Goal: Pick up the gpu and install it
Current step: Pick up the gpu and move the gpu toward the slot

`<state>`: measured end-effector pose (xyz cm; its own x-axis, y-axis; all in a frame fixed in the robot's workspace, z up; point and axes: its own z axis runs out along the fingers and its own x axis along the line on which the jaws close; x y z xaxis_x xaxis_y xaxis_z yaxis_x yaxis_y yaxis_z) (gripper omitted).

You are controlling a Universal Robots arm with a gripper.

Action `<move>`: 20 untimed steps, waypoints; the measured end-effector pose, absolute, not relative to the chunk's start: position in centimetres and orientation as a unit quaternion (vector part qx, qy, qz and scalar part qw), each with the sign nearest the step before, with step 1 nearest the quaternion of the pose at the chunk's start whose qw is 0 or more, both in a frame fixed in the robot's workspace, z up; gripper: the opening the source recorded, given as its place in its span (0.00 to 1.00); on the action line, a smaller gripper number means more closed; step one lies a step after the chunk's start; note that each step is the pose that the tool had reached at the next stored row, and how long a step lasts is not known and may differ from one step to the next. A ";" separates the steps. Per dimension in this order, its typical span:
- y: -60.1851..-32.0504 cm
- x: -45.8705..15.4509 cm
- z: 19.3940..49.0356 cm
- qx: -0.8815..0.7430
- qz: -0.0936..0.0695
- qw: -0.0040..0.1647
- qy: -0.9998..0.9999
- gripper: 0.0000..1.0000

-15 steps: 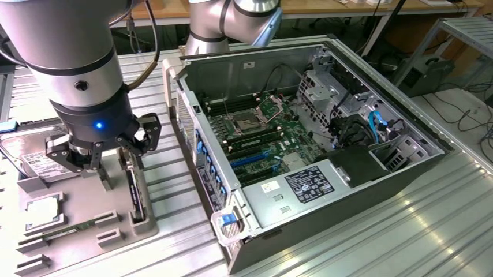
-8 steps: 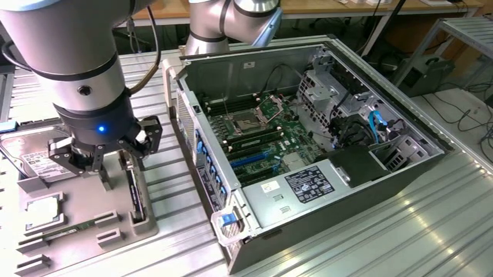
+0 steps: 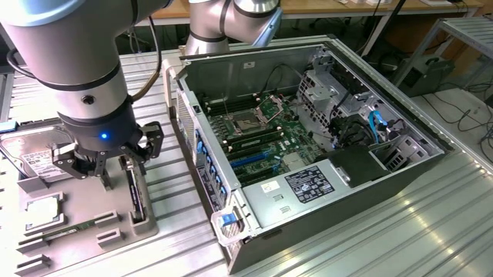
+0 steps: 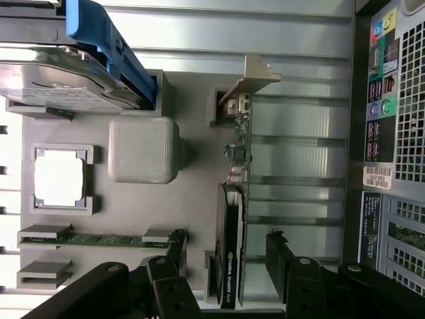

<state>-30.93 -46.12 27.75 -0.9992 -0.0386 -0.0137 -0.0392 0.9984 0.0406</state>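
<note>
Jaws are held apart on the gripper (image 3: 119,173), which is positioned low over a grey tray (image 3: 85,202) at the exterior view's left. In the wrist view the gripper (image 4: 226,244) is seen astride the gpu (image 4: 232,212), with one of its fingers (image 4: 177,242) on each side of the card and a gap left on both sides, so nothing is gripped. The gpu (image 3: 137,199) is stood on its long edge in a slot of the tray (image 4: 192,193), and its silver bracket (image 4: 255,73) is turned to the end away from the gripper.

On the same tray a hard drive (image 4: 53,86) with a blue carrier (image 4: 109,46) is laid, and a square processor (image 4: 60,178) and a green memory stick (image 4: 99,238) are seated in their own recesses. Just beside the tray, toward the exterior view's right, an opened computer case (image 3: 347,225) is laid on its side, with its motherboard (image 3: 262,138) exposed.
</note>
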 end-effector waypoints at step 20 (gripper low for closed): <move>-46.1 -30.9 26.8 -0.019 0.020 0.005 1.000 0.60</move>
<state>-30.92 -46.15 26.85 -0.9992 -0.0386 -0.0098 -0.0390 0.9984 0.0407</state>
